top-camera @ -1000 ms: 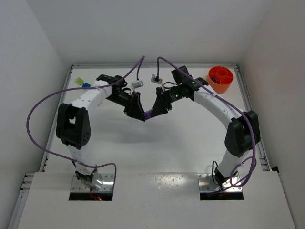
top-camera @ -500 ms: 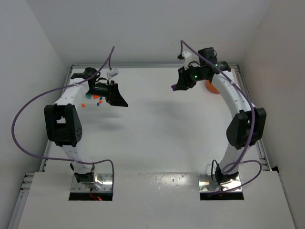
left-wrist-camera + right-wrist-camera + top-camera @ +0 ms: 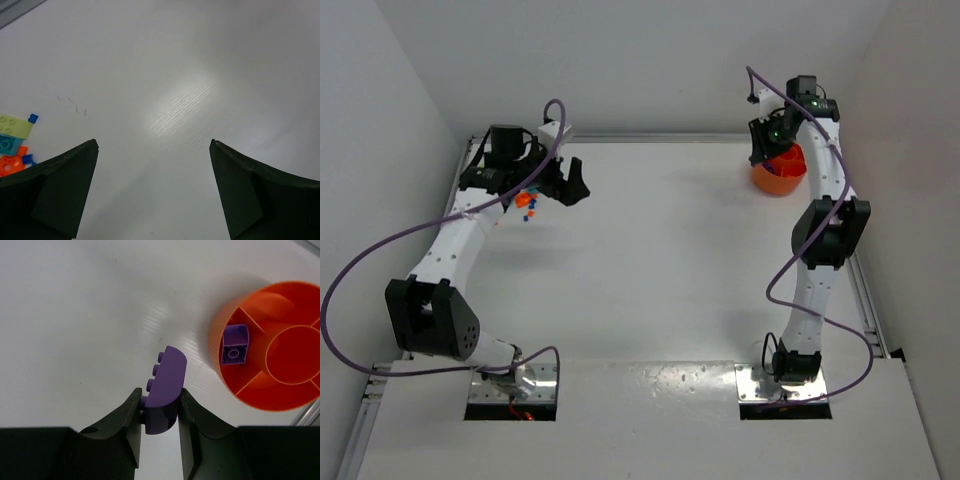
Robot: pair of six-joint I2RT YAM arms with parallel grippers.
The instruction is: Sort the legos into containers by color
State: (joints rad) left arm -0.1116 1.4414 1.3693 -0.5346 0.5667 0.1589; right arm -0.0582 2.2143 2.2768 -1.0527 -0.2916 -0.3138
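R grip clamped on purple lego, beside orange bowl | L grip jaws apart, loose legos nr it

Overhead, the right gripper covers the far-left part of the orange bowl, so I can't read its compartments there. On the right wrist camera the bowl runs off the right edge, and the lower end of the purple brick is buried between the fingers. The legos by my left gripper are cut by the picture's left edge and partly behind a finger. Overhead they are specks, mostly orange and blue, I think.
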